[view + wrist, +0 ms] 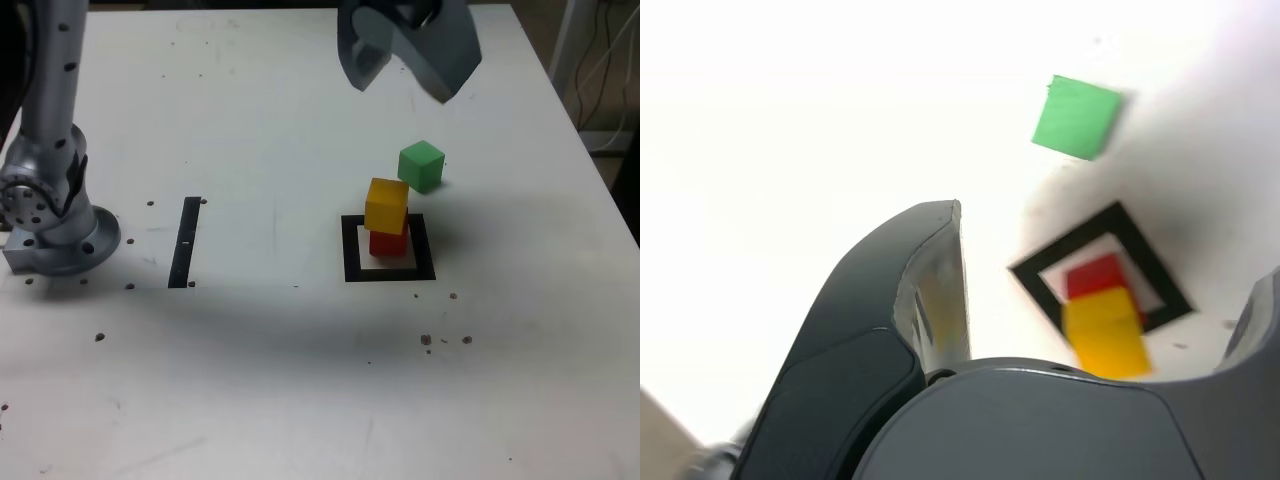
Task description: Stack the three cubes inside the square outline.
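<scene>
You will find no brand, label or readable writing anywhere here: the cubes are plain coloured faces and the table (250,380) is bare white with a few dark specks. Your gripper (405,60) hangs high over the far side of the table, above and beyond the cubes, with its jaws spread wide and nothing between them; the wrist view shows one dark finger (930,290) clear of everything and the table open below it. The red cube (388,241) sits inside the square outline (389,273), toward its far edge, and the yellow cube (386,205) rests on top of it. The yellow cube is not squared up with the red one: in the exterior view it is turned slightly and overhangs a little toward that view's left, though it sits flat rather than tipped. The green cube (421,165) stands alone on the table just beyond the outline, toward the exterior view's right, apart from the stack and outside the frame, one corner turned toward the camera. The cubes have no long axis to speak of. Over at the exterior view's left, a thin black strip (185,242) lies near the arm's base (55,225), running toward and away from the camera.
</scene>
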